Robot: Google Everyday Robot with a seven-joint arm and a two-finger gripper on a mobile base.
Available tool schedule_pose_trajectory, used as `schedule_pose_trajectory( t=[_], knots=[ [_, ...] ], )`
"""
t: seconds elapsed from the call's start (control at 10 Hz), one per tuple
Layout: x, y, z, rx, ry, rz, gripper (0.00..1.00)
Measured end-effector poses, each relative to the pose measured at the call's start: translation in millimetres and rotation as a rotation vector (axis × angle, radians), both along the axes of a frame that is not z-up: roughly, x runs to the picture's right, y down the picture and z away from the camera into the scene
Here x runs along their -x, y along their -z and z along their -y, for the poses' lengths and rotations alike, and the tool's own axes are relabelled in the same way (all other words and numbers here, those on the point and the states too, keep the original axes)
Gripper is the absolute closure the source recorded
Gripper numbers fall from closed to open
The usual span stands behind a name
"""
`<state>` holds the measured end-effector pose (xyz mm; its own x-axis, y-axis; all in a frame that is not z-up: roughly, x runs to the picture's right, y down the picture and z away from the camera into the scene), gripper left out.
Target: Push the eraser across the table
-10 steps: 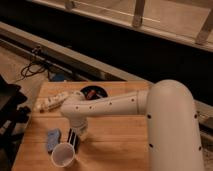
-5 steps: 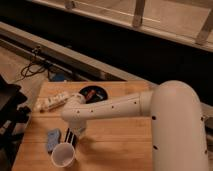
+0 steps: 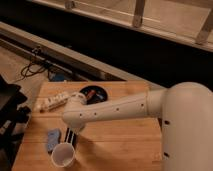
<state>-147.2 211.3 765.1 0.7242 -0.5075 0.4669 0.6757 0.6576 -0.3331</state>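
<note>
The eraser, a dark elongated block with pale stripes, lies on the bamboo table near its front left. It sits beside a blue pad and a white cup. My white arm reaches in from the right. Its gripper points down right over the eraser's far end and hides that end. I cannot tell if it touches the eraser.
A small blue sponge-like pad lies just left of the eraser. A white paper cup stands just in front of it. A black round dish and a white elongated object sit at the table's far side. Cables lie on the floor beyond.
The wrist end of the arm has shifted slightly up over the eraser. The cup and blue pad have not moved.
</note>
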Motion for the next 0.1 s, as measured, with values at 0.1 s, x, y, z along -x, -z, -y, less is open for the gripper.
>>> schedule_pose_trajectory(
  t=[0.1],
  knots=[
    [-8.1,1.9,4.9,-0.005,-0.006,-0.019,0.83]
  ],
)
